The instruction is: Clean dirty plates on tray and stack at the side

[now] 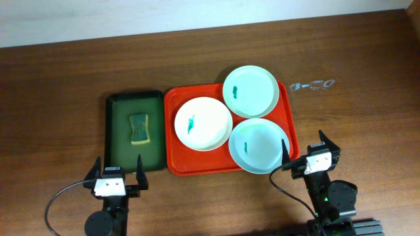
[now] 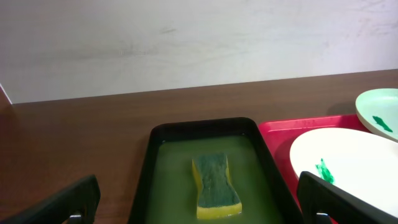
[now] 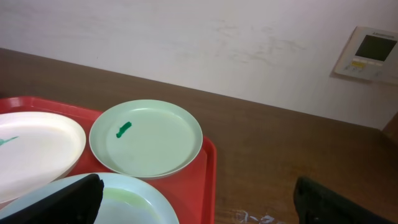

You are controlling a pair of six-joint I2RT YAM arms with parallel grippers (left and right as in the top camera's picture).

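Three plates lie on the red tray (image 1: pixel 172 131). The white plate (image 1: pixel 203 123) is at the left, one mint plate (image 1: pixel 250 91) at the back right, the other mint plate (image 1: pixel 259 145) at the front right. Each has a teal-green smear. My left gripper (image 1: pixel 111 177) is open and empty at the near edge, in front of the dark green tray. My right gripper (image 1: pixel 308 157) is open and empty just right of the red tray's near right corner. In the right wrist view the back mint plate (image 3: pixel 146 138) and the red tray (image 3: pixel 208 180) show.
A dark green tray (image 1: pixel 115 141) holding a yellow-green sponge (image 1: pixel 139 128) sits left of the red tray; the sponge also shows in the left wrist view (image 2: pixel 215 184). A whitish smudge (image 1: pixel 312 84) marks the table at the right. The wall runs along the far edge.
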